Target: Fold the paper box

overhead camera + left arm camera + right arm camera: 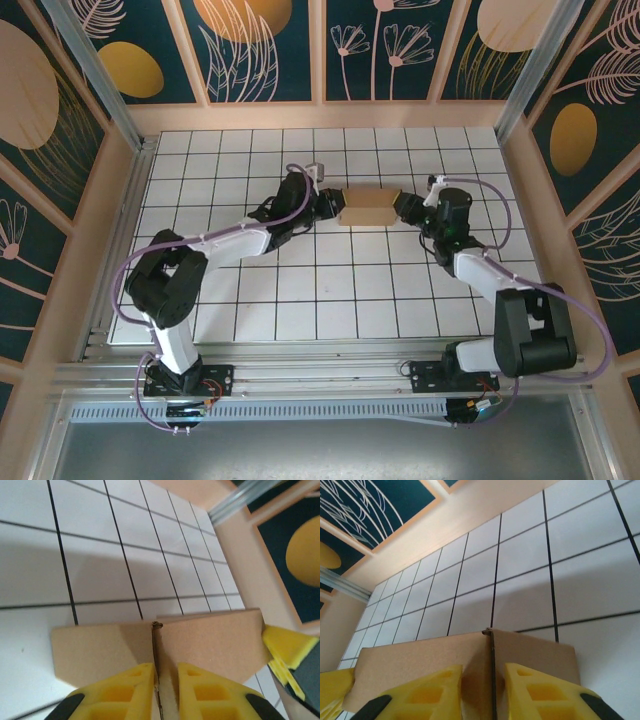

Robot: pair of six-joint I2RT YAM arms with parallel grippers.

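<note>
Top external | paper box mid table, room around | left tool, right tool hold its end edges

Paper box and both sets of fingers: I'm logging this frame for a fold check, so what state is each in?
paper box: only partly folded, a flap still sticking out toward the front, held between the two arms, one end in each grip.
left fingers: closed on a thin cardboard edge at the box's left end.
right fingers: part open around a cardboard edge at the box's right end.
</note>
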